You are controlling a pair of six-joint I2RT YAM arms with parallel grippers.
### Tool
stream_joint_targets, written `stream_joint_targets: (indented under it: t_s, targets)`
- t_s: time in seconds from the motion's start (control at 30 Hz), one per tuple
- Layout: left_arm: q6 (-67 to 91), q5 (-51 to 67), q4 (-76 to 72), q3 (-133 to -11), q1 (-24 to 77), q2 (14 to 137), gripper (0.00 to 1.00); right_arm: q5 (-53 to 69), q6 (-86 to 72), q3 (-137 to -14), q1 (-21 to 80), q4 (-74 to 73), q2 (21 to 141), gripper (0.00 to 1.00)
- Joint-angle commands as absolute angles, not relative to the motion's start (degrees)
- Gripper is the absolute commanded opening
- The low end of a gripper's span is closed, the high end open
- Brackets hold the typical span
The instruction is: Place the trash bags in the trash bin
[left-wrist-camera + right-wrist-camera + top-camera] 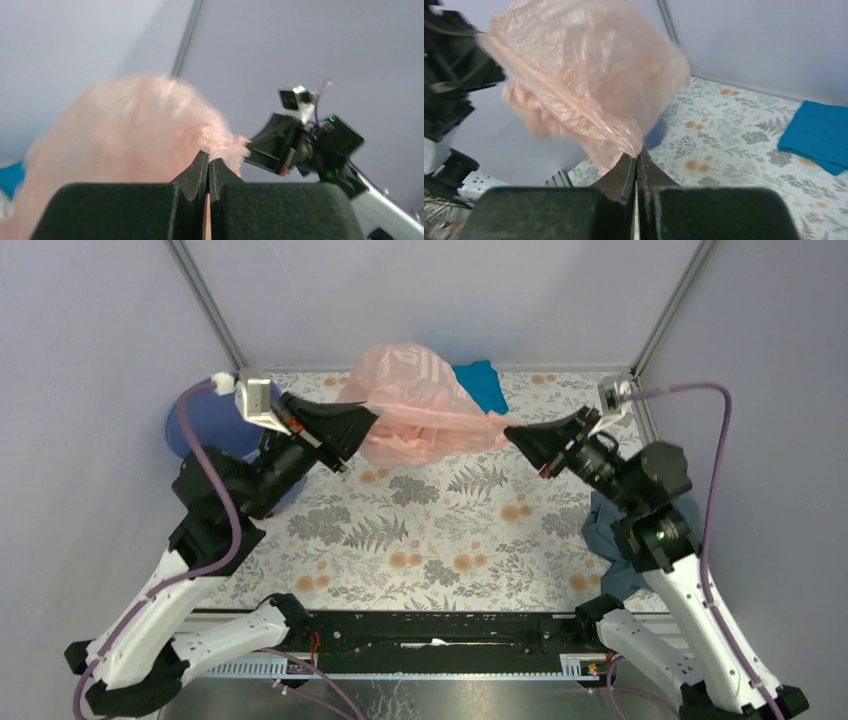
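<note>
The pale-pink trash bag (415, 405) is held up over the tabletop (440, 530), to the right of the trash bin (215, 422) and not in it, its rim pulled taut between both hands. The left hand (370, 418), nearest the bin, is clenched on one end of the rim; the right hand (512, 432), farther right of the bin, is clenched on the other end

The light was soft and even, hardly a shadow under the trash bag (415, 405). From the left wrist it was a blurred smear; from the right, crisp and faintly glossy.
</note>
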State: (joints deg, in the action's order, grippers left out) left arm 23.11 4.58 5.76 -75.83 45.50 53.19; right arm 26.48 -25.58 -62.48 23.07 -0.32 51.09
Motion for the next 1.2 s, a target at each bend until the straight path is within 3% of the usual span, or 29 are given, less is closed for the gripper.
stream_joint_targets:
  t_s: [0.0,0.1,0.3,0.4,0.6,0.93,1.07,1.17]
  targets:
    - [34.92,-11.37,19.78,-59.56,43.17,61.12,0.00,17.31,-32.90,-44.84,23.38,-2.14,56.08,0.00]
    - [34.02,-4.99,22.53,-57.28,40.14,64.20,0.00,24.72,-31.68,-43.37,23.33,-4.55,63.63,0.00]
    - [27.84,11.27,13.55,-71.23,40.72,57.46,0.00,24.63,-25.74,-60.65,23.47,-7.78,60.87,0.00]
    - [30.56,18.35,9.32,-70.73,40.86,57.07,0.00,28.40,-23.96,-64.86,23.46,-9.05,60.74,0.00]
    - [35.23,10.89,12.10,-56.82,40.78,52.77,0.00,22.06,-26.56,-47.73,23.38,-5.77,53.66,0.00]
    - [35.28,4.18,27.86,-59.72,40.64,52.24,0.00,20.62,-23.54,-46.14,23.42,-11.98,51.99,0.00]
    - [37.06,4.16,30.39,-59.52,40.65,53.16,0.11,19.49,-24.43,-45.65,23.44,-12.35,50.82,0.00]
    - [39.29,5.41,29.08,-56.42,40.69,51.69,0.43,18.34,-26.41,-44.99,23.44,-11.85,49.84,0.00]
